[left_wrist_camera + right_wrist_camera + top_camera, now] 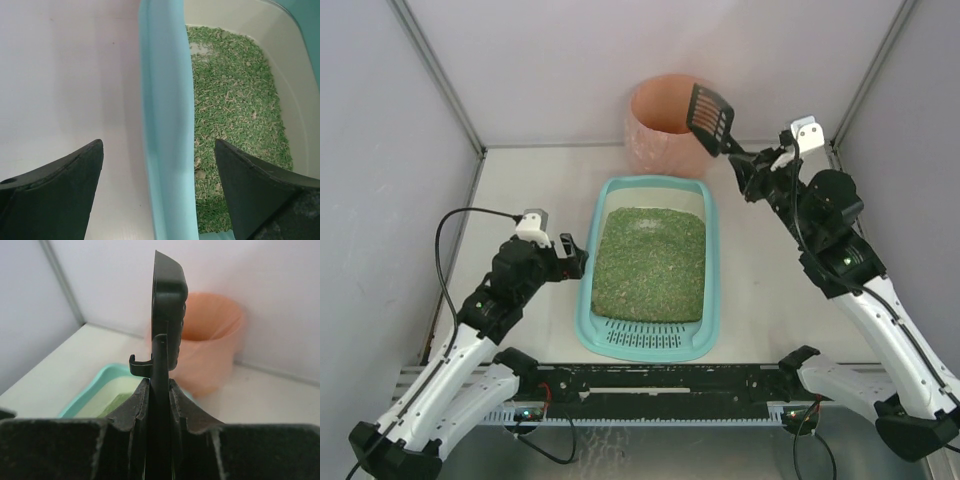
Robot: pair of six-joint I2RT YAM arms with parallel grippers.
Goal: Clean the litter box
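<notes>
Top view: right gripper [745,158] clamps scoop [710,115] at bin [655,140], left gripper [575,258] gapes astride box [712,270] rim; scooping seems unfinished.

white table [535,190]. teal litter box [645,340] lies flat at centre, grate end toward the near edge. pink-orange bin [655,140] stands upright at the back, just behind the box.

Bin [660,150] behind litter box [712,255]
</notes>
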